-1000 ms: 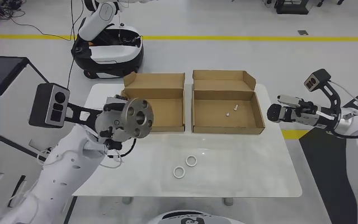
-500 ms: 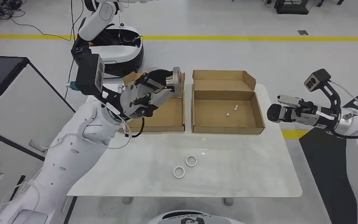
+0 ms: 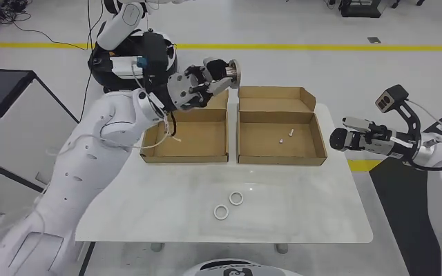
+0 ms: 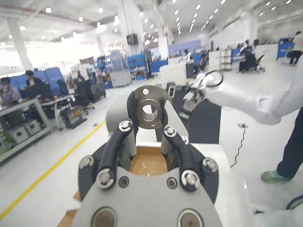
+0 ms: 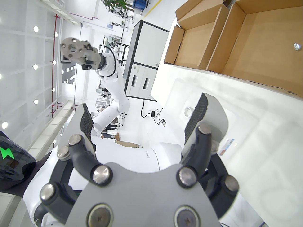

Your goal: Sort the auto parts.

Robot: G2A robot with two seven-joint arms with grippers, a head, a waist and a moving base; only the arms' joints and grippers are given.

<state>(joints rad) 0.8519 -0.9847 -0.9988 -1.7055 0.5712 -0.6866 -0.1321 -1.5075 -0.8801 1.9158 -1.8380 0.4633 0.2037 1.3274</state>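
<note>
From where I stand, the left gripper (image 3: 215, 76) is up in the air behind the far flap of the left cardboard box (image 3: 197, 138), close to the gap between the two boxes; its two black fingers (image 4: 131, 106) are nearly closed, pinching a steel flanged hub (image 4: 149, 99) by its sides, the bore facing back along the wrist and the drilled flange turned outward; I'd guess the height is to carry the heavy piece over the box walls without catching a flap, and the side grip is what keeps a round part from rolling out. The left box has a bare floor, while the right cardboard box (image 3: 266, 141) holds two small pale fasteners (image 3: 291, 130) lying apart on its floor; so small hardware seems to go right, and I'd judge the hub is bound for the left. Two white rings (image 3: 236, 198) lie close together but not touching on the white table (image 3: 297, 200), near its front edge and well apart from both boxes; they look unsorted. The right gripper (image 5: 144, 109) hangs off the table's right side, level with the right box, spread wide with nothing between its ribbed pads (image 5: 196, 116); parked there, I think, to leave the boxes free for the other arm. As for writing, the boxes are plain brown card with no print I can make out; a small sticker (image 5: 226, 146) sits near the right gripper, its print too small to read.
</note>
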